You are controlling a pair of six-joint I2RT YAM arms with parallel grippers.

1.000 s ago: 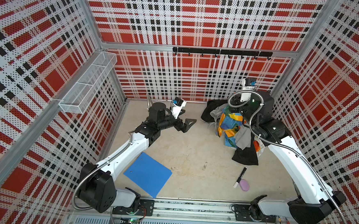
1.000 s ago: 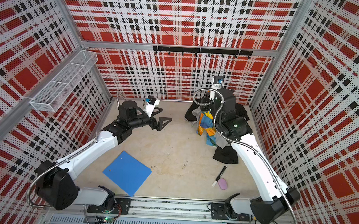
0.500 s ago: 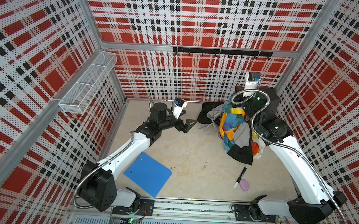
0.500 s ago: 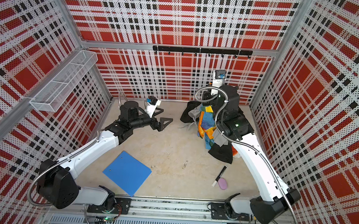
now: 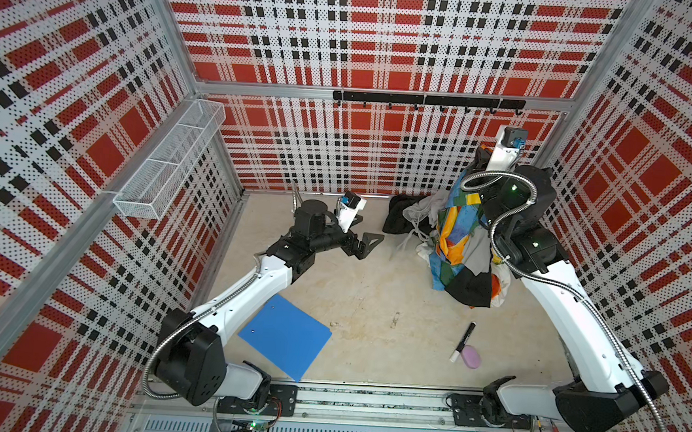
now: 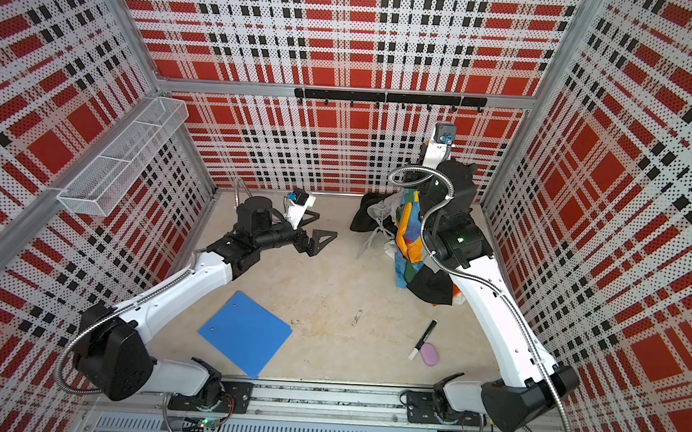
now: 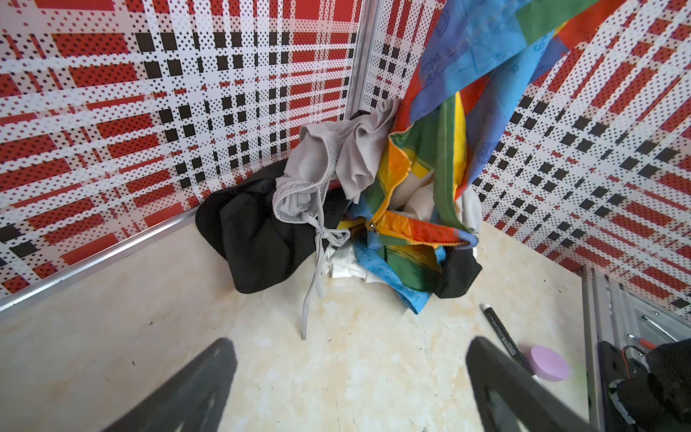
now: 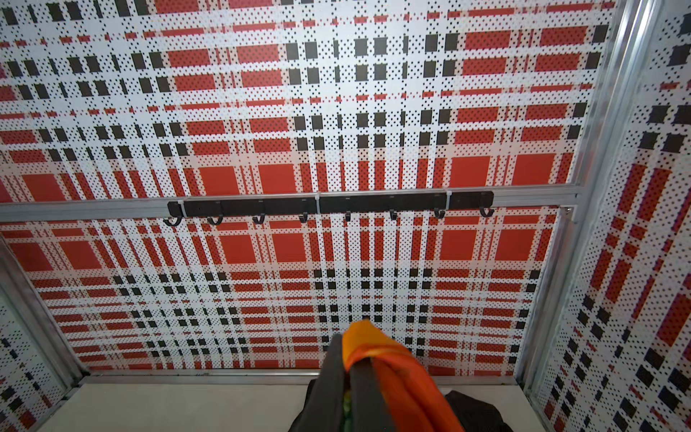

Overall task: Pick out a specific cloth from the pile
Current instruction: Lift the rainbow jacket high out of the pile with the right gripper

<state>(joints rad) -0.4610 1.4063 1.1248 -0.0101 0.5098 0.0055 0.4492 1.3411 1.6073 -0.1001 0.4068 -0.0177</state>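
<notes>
Right of centre in both top views, your right gripper (image 8: pixel 349 368) stands high by the back wall, jaws clenched on an orange fold of the cloth (image 5: pixel 457 228); you hold it up there, I judge, so that the weight of the drape peels it off the pile (image 5: pixel 402 218), which lies on the floor just left of it, against the wall; the cloth hangs as a long column from the grip, its lower end reaching the floor, so it is not yet free; a grey garment (image 7: pixel 336 157) leans on its side and a black piece (image 5: pixel 469 288) sits at its lower end, and you cannot tell whether that piece is snagged or merely touching; your left gripper (image 7: pixel 351 348) hovers well above the table at the middle of the frame, jaws spread wide and empty, pointed at the pile, likely placed to pin or strip whatever clings; the pen (image 5: pixel 463 341), the pink disc (image 5: pixel 471 356) and the blue sheet (image 5: pixel 287 337) lie in the lower part of the frame, well apart from the pile, so they need no care.
</notes>
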